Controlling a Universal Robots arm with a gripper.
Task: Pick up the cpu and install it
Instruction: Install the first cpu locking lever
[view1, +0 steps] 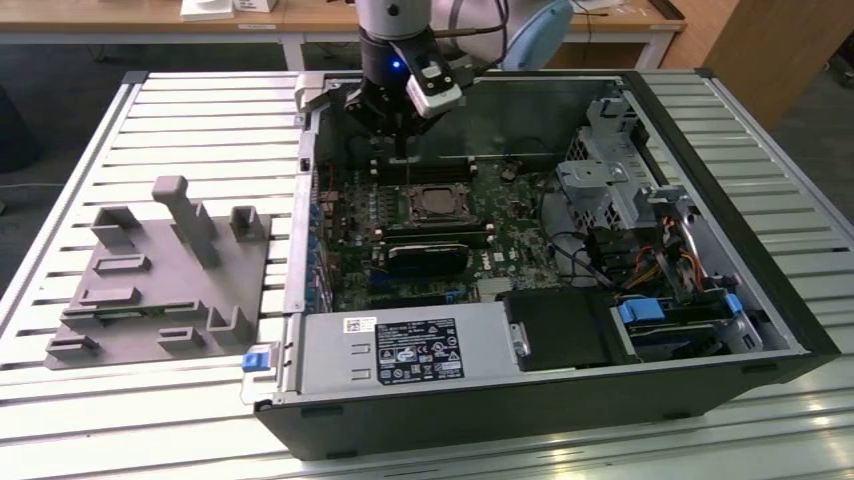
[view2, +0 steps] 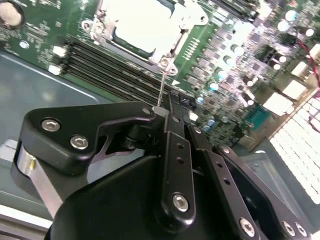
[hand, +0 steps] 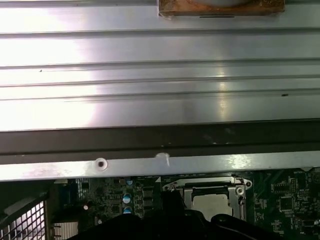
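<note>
Tray: grey plastic holder tray (view1: 160, 290) with upright posts, at the exterior view's left on the slatted metal table (view1: 80, 150); I see no chip in it.

Case: open black computer tower (view1: 561, 400) lying on its side, green motherboard (view1: 400, 250) exposed.

CPU: small square silvery-grey metal-topped chip (view1: 434, 203), seated in the dark socket with its metal frame (view2: 172, 37); judged already placed. Same chip in the second wrist view (view2: 137, 22) and the first wrist view (hand: 212, 202).

My gripper: black two-finger unit (view1: 400, 150), hanging just beyond the socket toward the case's far wall. Jaws pressed together with nothing between them, the fingers (view2: 172, 150) meeting at a thin metal lever (view2: 161, 90) that rises from the socket corner.

Risk: my tip stands just beside that lever and the memory slots (view2: 115, 75). A sideways drift could bend the lever or scrape the board, in my judgement. If the frame is not latched, a knock could unseat the chip.

View differences: the second wrist view gives finger closure and the lever; the exterior view gives the tray and my place within the case; the first wrist view gives the case's wall rail (hand: 150, 167) and table slats beyond.
</note>
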